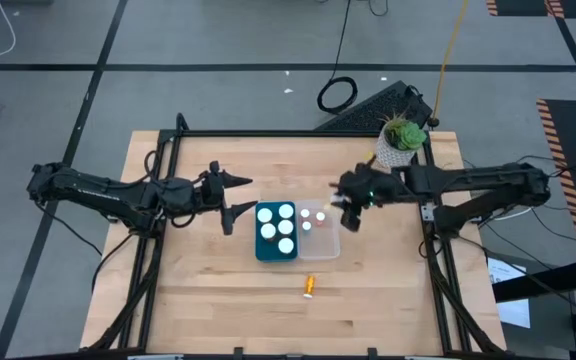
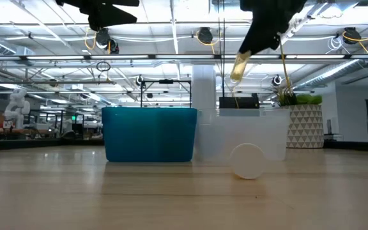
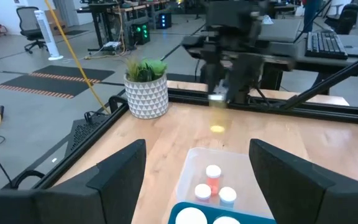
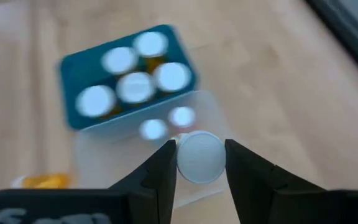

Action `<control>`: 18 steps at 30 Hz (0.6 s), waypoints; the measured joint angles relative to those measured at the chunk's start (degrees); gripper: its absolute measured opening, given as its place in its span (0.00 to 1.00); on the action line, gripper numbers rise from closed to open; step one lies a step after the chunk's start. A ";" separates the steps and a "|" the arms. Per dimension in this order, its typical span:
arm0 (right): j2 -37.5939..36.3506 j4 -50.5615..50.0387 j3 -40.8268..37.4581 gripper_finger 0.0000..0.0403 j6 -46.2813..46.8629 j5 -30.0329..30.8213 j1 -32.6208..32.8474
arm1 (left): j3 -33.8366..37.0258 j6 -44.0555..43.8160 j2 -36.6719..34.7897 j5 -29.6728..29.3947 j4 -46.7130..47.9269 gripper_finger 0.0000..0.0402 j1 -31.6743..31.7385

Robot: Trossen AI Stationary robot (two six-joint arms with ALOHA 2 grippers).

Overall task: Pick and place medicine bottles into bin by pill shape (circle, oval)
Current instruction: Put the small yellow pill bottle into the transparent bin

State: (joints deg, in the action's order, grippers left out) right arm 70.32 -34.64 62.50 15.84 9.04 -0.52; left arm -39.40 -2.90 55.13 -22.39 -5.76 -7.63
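Jaws of the right gripper (image 4: 201,163) pinch a round white-capped bottle (image 4: 200,157) over the translucent bin (image 1: 330,245); left gripper (image 1: 236,195) jaws spread.

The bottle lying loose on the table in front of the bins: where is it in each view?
High view: loose bottle, on its side, nearer the front edge than the teal bin.
Low view: white cap end-on, in front of the clear bin.
Left wrist view: not in it.
Right wrist view: amber blur.
Shared landmark: the teal bin.

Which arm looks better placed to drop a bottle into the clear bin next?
The right arm. Its pincer is shut on a white-capped bottle and hangs above the clear bin. The left pincer is open and empty beside the teal bin.
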 joint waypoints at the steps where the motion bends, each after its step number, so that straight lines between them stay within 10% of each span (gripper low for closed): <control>1: 0.02 0.30 0.00 0.29 0.69 0.00 1.55 | -0.01 0.01 0.00 0.02 -0.09 0.71 -0.18; 18: 14.99 3.84 0.00 0.29 7.02 2.74 10.91 | -0.01 -0.19 0.00 0.07 0.00 0.71 -0.49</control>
State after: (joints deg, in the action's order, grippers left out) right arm 85.31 -30.80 62.50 22.86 11.78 10.39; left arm -39.40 -3.09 55.13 -22.33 -5.76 -8.12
